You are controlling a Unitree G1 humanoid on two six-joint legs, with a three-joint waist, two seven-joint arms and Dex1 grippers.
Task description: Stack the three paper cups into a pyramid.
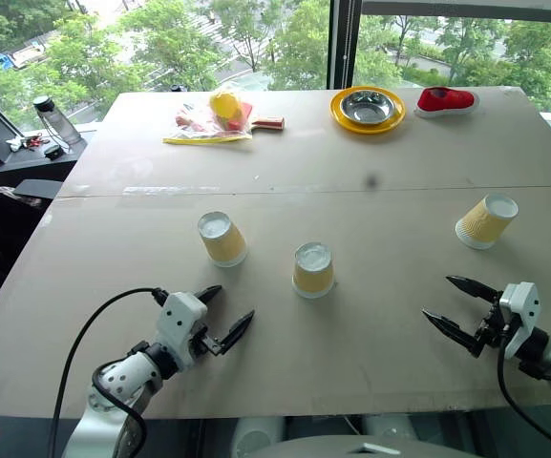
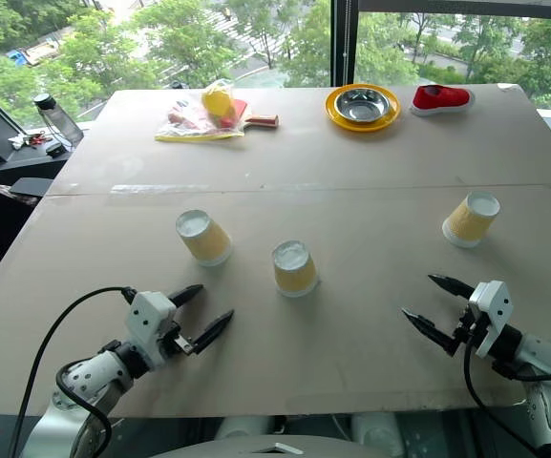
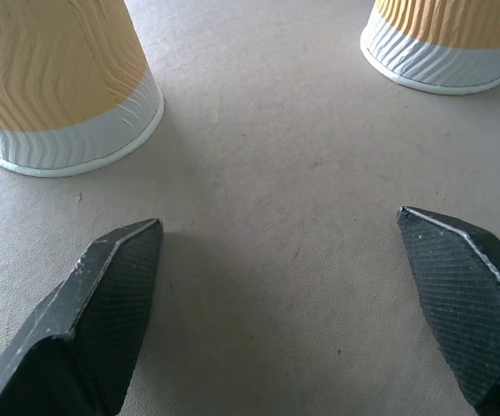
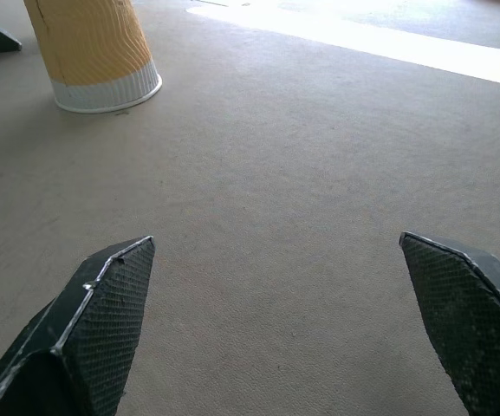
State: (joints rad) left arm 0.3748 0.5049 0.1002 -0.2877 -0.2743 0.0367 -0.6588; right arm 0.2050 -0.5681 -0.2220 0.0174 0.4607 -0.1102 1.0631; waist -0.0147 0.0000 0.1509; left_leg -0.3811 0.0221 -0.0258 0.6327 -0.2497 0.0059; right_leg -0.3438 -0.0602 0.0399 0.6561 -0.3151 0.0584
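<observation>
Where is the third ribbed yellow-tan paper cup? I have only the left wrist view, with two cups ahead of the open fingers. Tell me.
Observer: The third ribbed yellow-tan paper cup stands alone on the table's right side, beyond the right gripper.
Operator: Report that gripper's state.
Observer: Its black fingers are spread open and hold nothing.
Operator: Confirm how all the cups stand.
Observer: All three are upside down, white base up, including the left cup and the middle cup. None is stacked yet.
</observation>
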